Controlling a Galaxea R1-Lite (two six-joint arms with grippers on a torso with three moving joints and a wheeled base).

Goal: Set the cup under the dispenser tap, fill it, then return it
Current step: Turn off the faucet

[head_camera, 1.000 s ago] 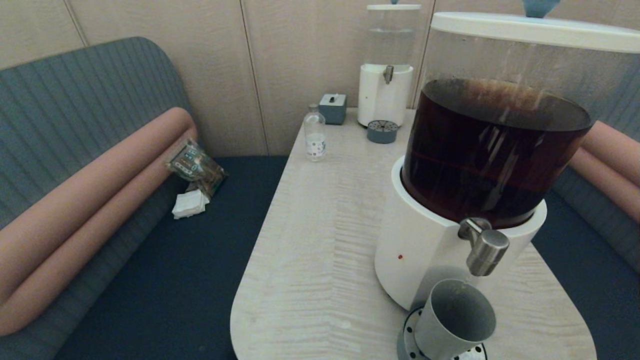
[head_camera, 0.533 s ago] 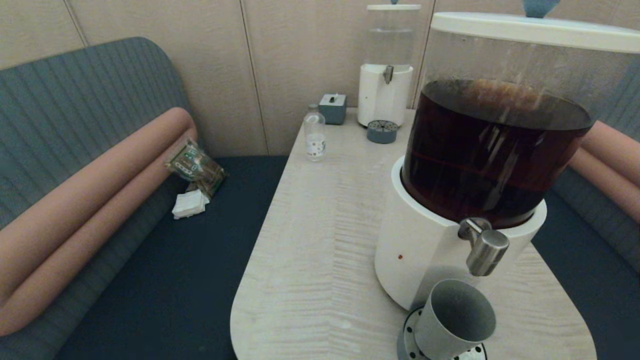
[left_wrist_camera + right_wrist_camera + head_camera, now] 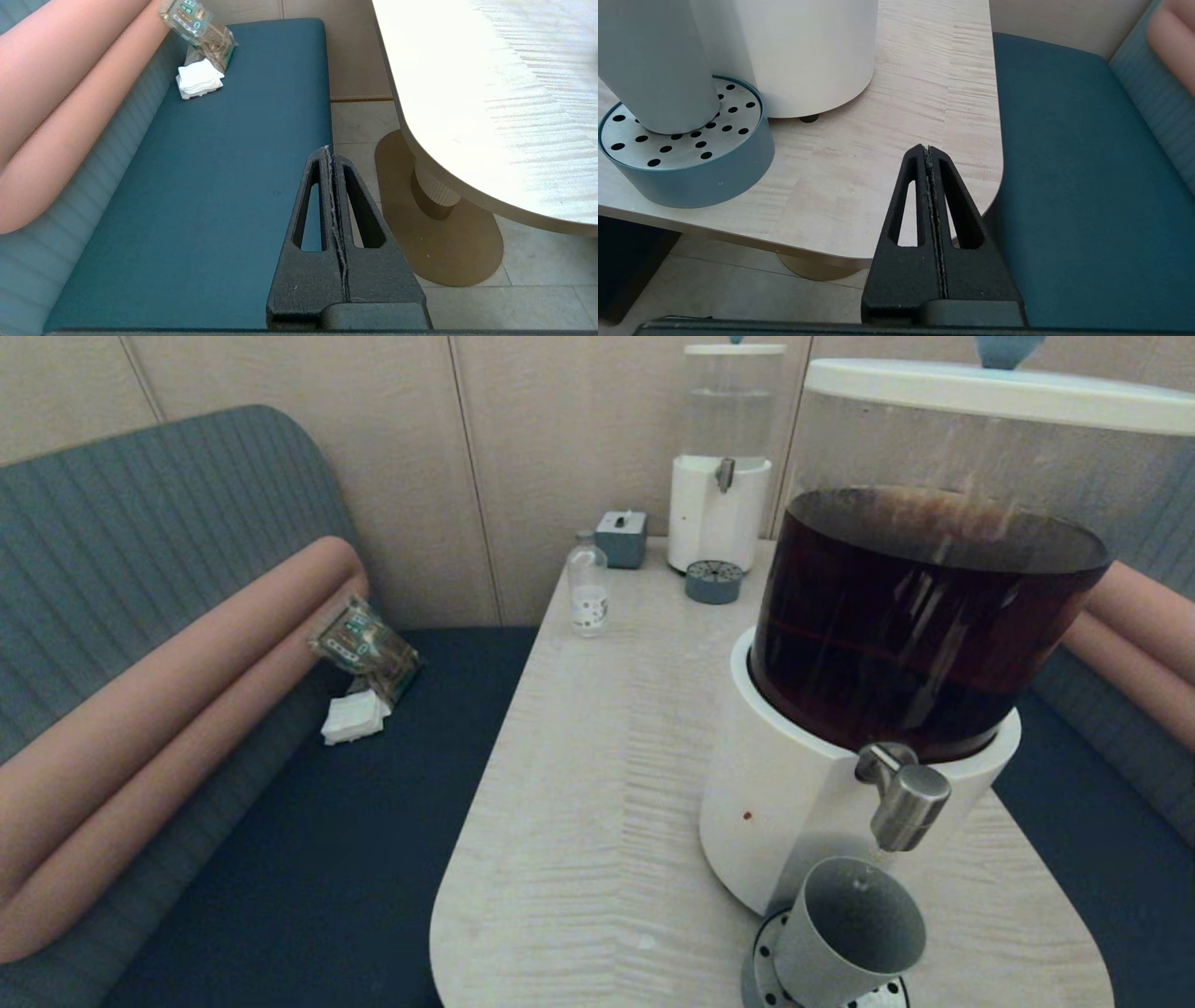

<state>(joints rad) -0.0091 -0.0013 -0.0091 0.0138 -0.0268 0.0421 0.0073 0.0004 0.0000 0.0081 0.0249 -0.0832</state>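
The cup stands on the drip tray beneath the dispenser tap. Left gripper and right gripper are closed and empty, both off the desk.

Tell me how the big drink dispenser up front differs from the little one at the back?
The big dispenser holds dark brown liquid; the small dispenser holds clear liquid. The big one has a grey cup on its drip tray, below its steel tap; the small one's tray is bare. Both have white bases and lids.
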